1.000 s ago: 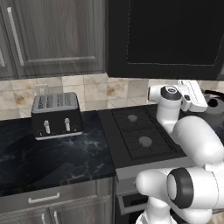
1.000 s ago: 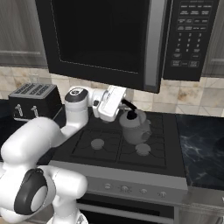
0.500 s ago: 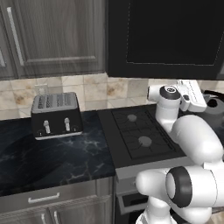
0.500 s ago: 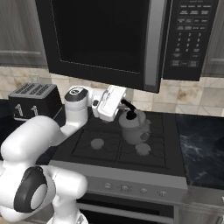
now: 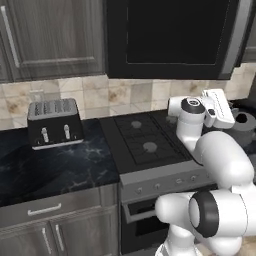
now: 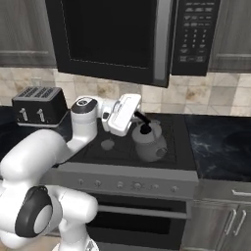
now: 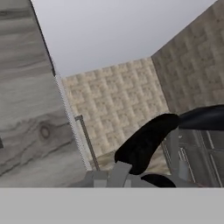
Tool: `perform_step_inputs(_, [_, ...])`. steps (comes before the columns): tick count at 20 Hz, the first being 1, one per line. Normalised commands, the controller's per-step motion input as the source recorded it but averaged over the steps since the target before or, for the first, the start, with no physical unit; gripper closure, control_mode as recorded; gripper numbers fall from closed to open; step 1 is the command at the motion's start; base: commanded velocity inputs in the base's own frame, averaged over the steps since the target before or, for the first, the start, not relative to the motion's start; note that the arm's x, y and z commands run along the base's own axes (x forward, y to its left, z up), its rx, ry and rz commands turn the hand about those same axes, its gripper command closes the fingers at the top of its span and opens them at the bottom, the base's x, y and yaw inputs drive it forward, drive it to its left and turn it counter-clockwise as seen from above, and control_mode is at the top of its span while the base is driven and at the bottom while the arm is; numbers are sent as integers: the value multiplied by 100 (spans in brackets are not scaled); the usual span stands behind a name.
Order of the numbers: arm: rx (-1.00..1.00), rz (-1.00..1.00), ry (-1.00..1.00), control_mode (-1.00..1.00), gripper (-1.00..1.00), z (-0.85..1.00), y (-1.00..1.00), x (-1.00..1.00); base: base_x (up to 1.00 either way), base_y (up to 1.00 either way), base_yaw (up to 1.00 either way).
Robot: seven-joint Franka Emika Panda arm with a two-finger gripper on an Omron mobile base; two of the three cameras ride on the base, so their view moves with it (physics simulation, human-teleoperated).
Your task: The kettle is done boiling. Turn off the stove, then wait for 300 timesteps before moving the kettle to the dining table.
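Only base moved, arm bent over stove (image 6: 122, 147), jaws clamping kettle (image 6: 149, 141) handle

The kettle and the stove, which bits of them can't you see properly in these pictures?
- kettle: in the left base view the arm's white hand covers part of it.
- kettle handle: in the hand view it is too close; its lower end is cut off.
- gripper: in the right base view its fingertips are too small to make out.
- stove knobs: too small to read their setting.
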Motion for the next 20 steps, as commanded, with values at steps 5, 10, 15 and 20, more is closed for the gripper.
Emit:
perform_step_inputs(5, [0, 0, 0, 100, 100, 0, 0, 0, -40, -6, -26])
perform_step_inputs(10, [0, 0, 0, 100, 100, 0, 0, 0, -31, -12, -30])
perform_step_inputs(15, [0, 0, 0, 100, 100, 0, 0, 0, -26, -10, -35])
perform_step_inputs(20, [0, 0, 0, 100, 100, 0, 0, 0, -23, -14, -42])
